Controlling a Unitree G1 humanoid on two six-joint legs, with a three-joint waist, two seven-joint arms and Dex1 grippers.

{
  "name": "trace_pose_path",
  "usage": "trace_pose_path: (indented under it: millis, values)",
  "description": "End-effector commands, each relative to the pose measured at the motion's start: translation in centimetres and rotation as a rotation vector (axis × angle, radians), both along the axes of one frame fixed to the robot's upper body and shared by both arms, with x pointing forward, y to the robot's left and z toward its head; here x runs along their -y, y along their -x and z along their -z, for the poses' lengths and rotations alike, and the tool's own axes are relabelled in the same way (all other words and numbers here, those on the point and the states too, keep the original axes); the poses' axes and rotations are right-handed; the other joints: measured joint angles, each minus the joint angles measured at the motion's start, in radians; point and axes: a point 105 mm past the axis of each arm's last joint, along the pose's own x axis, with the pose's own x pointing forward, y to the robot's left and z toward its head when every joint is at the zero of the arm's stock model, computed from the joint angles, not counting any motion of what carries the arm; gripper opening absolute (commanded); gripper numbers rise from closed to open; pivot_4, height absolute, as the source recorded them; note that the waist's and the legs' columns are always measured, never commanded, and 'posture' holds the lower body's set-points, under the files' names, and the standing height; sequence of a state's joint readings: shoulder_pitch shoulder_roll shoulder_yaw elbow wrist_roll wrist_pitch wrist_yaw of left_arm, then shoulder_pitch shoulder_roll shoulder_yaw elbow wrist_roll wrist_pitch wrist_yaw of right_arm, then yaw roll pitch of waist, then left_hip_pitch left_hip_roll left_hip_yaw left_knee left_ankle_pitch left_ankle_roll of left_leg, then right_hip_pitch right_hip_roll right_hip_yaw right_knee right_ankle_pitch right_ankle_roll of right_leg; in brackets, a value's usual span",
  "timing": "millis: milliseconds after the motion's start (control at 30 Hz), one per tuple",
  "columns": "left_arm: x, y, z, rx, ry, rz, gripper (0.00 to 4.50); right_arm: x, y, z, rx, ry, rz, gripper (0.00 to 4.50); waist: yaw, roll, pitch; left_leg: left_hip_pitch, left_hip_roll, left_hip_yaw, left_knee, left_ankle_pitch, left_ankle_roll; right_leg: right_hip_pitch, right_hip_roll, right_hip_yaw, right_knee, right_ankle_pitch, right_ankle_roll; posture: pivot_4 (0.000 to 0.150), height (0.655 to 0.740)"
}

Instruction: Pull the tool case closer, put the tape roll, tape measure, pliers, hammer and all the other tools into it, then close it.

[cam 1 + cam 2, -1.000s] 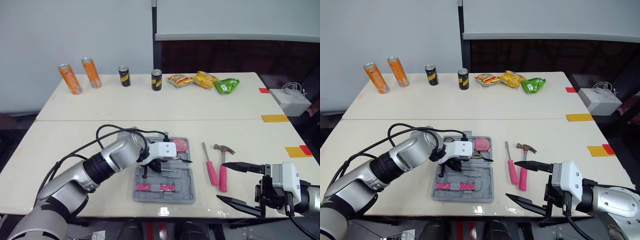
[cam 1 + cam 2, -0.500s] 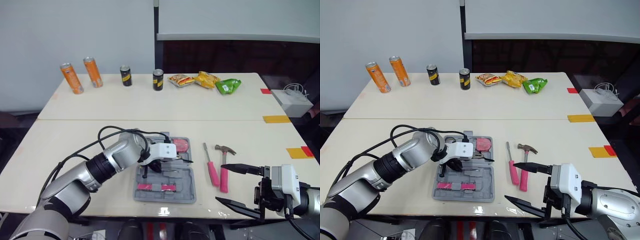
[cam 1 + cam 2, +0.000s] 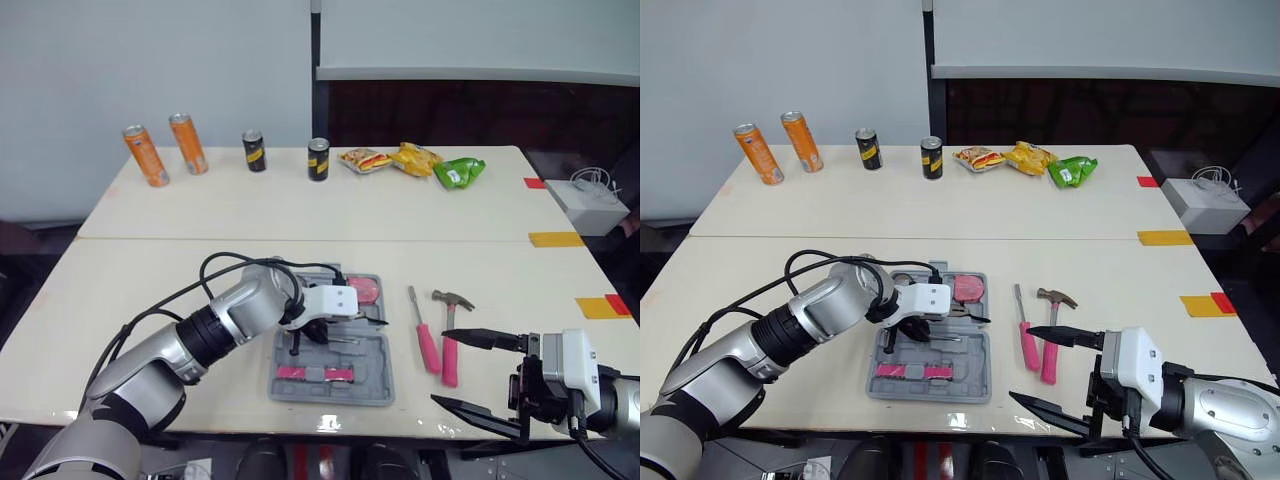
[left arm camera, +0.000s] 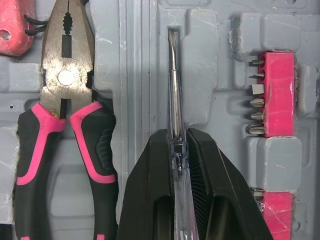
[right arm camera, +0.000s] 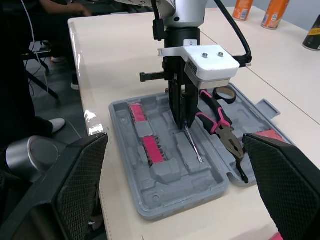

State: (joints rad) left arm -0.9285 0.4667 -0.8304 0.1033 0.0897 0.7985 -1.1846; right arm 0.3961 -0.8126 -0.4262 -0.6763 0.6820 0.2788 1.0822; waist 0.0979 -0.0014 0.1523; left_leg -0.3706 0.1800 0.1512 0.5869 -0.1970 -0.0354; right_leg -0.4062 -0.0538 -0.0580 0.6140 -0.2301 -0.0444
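The grey tool case (image 3: 372, 386) lies open in the middle of the near table. My left gripper (image 3: 297, 343) reaches down into it, shut on the clear handle of a screwdriver (image 4: 175, 150) whose shaft lies in a moulded slot. Pink-handled pliers (image 4: 64, 98) lie in the case beside it, with pink bit holders (image 4: 278, 95) on the other side. A pink tape measure (image 3: 362, 290) and a tape roll (image 5: 223, 93) sit at the case's far end. To the right on the table lie a pink screwdriver (image 3: 424, 342) and a hammer (image 3: 449, 342). My right gripper (image 3: 439, 367) hovers open at the front right.
Two orange cans (image 3: 139, 156) and two black cans (image 3: 318, 159) stand along the far table, with snack packets (image 3: 412, 159) to their right. A white box (image 3: 596, 203) sits past the right edge. Coloured tape marks (image 3: 556, 239) line the table's right side.
The head view has shifted slightly. Both grippers stay where they were, the left one still holding the screwdriver in the case.
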Motion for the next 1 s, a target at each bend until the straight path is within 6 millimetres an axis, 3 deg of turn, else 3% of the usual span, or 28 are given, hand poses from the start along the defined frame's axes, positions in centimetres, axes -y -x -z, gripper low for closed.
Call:
trace_pose_path:
  millis: [33, 100, 233, 433, 567, 733, 867, 1000]
  values:
    - [-0.1, -0.8, -0.5, 0.046, -0.004, -0.002, 0.02, -0.3, 0.3, -0.8, 0.039, -0.008, -0.011, 4.5, 0.002, 0.0, 0.0, 0.0, 0.0, 0.0, 0.0, 0.0, 0.0, 0.0, 0.0, 0.0, 0.0, 0.0, 0.0, 0.15, 0.74]
    - [-0.1, -1.1, -0.7, 0.058, 0.008, -0.013, 1.04, -0.3, 0.4, -0.8, 0.038, -0.008, -0.011, 4.5, 0.004, 0.001, 0.0, 0.0, 0.0, 0.0, 0.0, 0.0, 0.0, 0.0, 0.0, 0.0, 0.0, 0.0, 0.0, 0.15, 0.74]
    - [-0.5, -1.1, -1.9, 0.058, 0.043, -0.035, 2.31, -0.3, 0.6, -0.8, 0.035, -0.009, -0.01, 4.5, 0.005, 0.001, 0.0, 0.0, 0.0, 0.0, 0.0, 0.0, 0.0, 0.0, 0.0, 0.0, 0.0, 0.0, 0.001, 0.15, 0.74]
    - [-2.6, -0.2, -5.0, 0.078, 0.144, -0.015, 2.31, -0.3, 0.6, -0.6, 0.028, -0.013, -0.011, 4.5, 0.0, 0.004, 0.0, 0.0, 0.0, 0.0, -0.002, 0.0, 0.0, -0.001, 0.0, 0.0, -0.001, 0.0, 0.001, 0.15, 0.74]
    - [-3.9, 0.4, -6.4, 0.051, 0.38, -0.02, 2.31, -0.3, 0.4, -0.4, 0.024, -0.024, -0.006, 4.5, 0.001, 0.007, 0.0, 0.0, -0.001, 0.0, -0.002, -0.001, 0.001, 0.0, -0.001, 0.0, -0.002, 0.0, 0.001, 0.15, 0.74]
    - [-6.7, -0.3, -5.1, 0.009, 0.524, -0.125, 2.31, -0.3, 0.2, -0.3, 0.027, -0.066, 0.022, 4.5, 0.001, 0.007, 0.0, 0.0, -0.001, 0.0, -0.002, -0.001, 0.001, -0.001, -0.001, -0.001, -0.002, 0.0, 0.001, 0.15, 0.74]
    - [-6.6, -0.5, -3.5, 0.034, 0.646, -0.146, 2.31, -0.4, 0.1, 0.0, 0.024, -0.074, 0.034, 4.5, 0.004, 0.008, 0.0, 0.0, -0.001, 0.0, -0.002, -0.001, 0.001, -0.001, -0.002, -0.001, -0.002, 0.0, 0.001, 0.15, 0.74]
    - [-5.9, -0.3, -2.4, 0.019, 0.698, -0.141, 1.17, -0.3, 0.2, 0.0, 0.023, -0.074, 0.042, 4.5, 0.006, 0.007, 0.0, 0.0, -0.003, 0.0, -0.001, -0.001, 0.002, -0.001, -0.004, -0.001, -0.002, 0.001, 0.002, 0.15, 0.74]
